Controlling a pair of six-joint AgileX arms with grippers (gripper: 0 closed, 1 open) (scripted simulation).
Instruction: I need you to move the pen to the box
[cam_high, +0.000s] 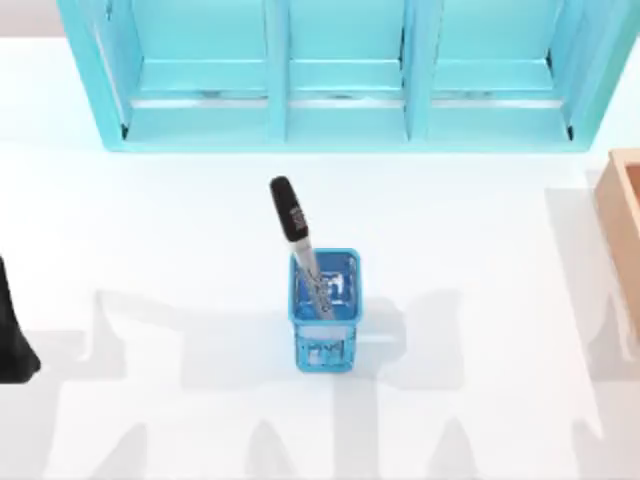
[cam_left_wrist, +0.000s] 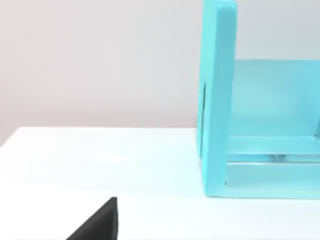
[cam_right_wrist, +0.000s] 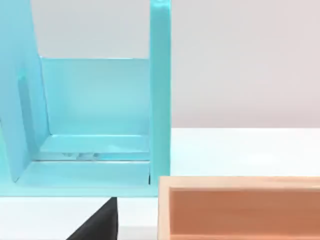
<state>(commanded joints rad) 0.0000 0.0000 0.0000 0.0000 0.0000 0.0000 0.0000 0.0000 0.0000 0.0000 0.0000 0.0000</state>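
1. You see a black part of the left arm (cam_high: 15, 340) at the table's (cam_high: 150, 230) left edge, cut off by the frame; whether the left tool is released or clenched, you cannot tell.
2. A dark wedge sits low in each wrist view; too little shows to read either tool's state.
3. The pen (cam_high: 300, 245) stands tilted in the blue cup (cam_high: 325, 312) at mid-table, black cap up, leaning toward the cyan shelf unit (cam_high: 340, 75).
4. The box (cam_high: 622, 215) lies at the right edge, well apart from the pen, only partly in frame; the right wrist view shows its wall (cam_right_wrist: 240, 207) just beside the shelf unit (cam_right_wrist: 100, 115).
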